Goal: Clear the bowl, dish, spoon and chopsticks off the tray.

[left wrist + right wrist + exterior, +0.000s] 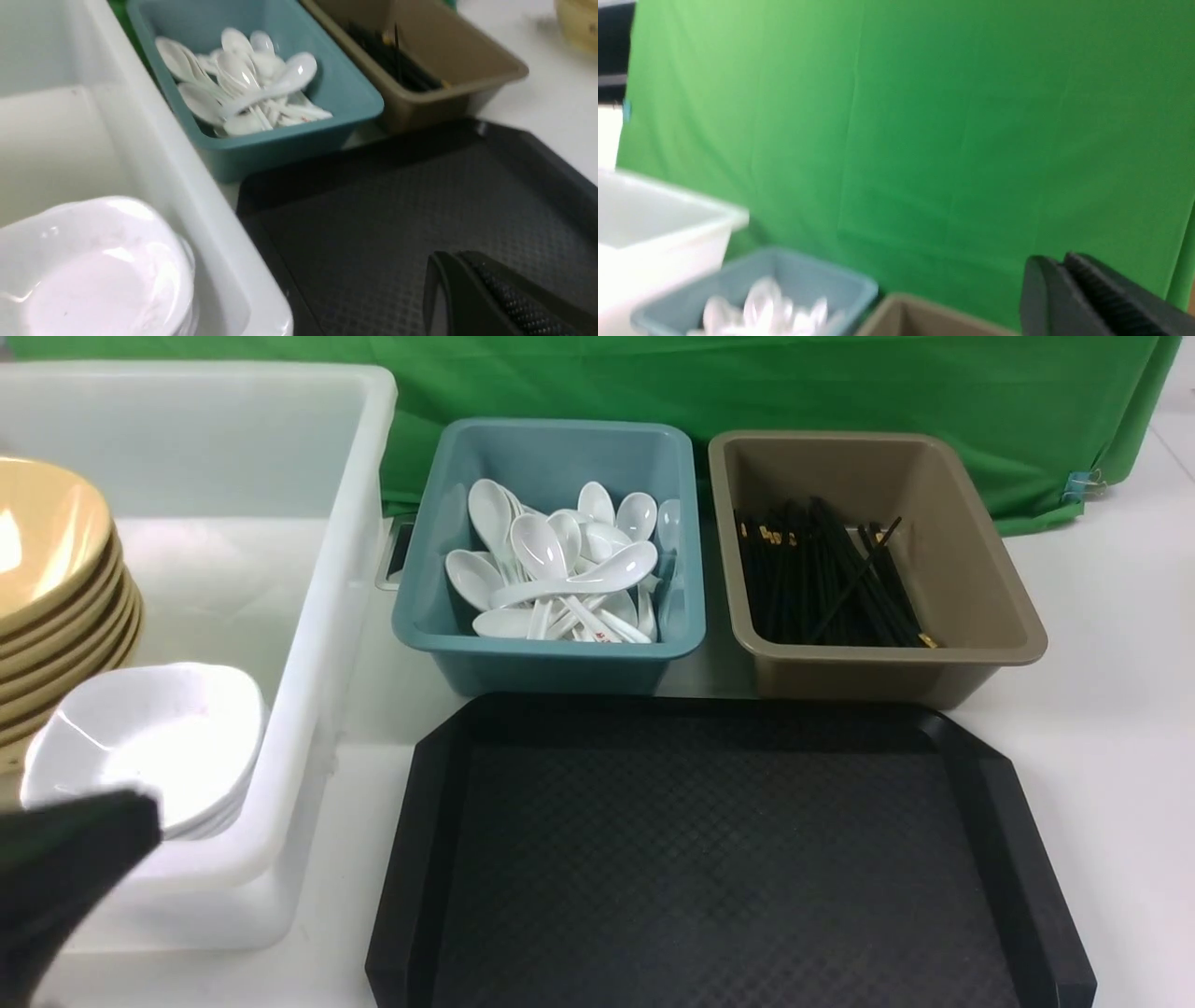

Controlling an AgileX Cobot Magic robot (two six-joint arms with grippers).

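The black tray (728,859) lies bare at the front centre and also shows in the left wrist view (420,200). A stack of mustard-tan bowls (47,560) and a stack of white dishes (149,737) sit in the white tub. White spoons (560,560) fill the teal tub and black chopsticks (822,579) lie in the brown tub. My left gripper (460,261) is shut and empty, raised at the white tub's near end; it shows dark at the front view's lower left (75,859). My right gripper (1059,266) is shut and empty, raised and facing the green backdrop.
The white tub (317,616) stands left of the tray. The teal tub (541,649) and brown tub (878,658) stand side by side just behind it. A green cloth (747,383) hangs at the back. A blurred tan object (579,23) sits far right on the table.
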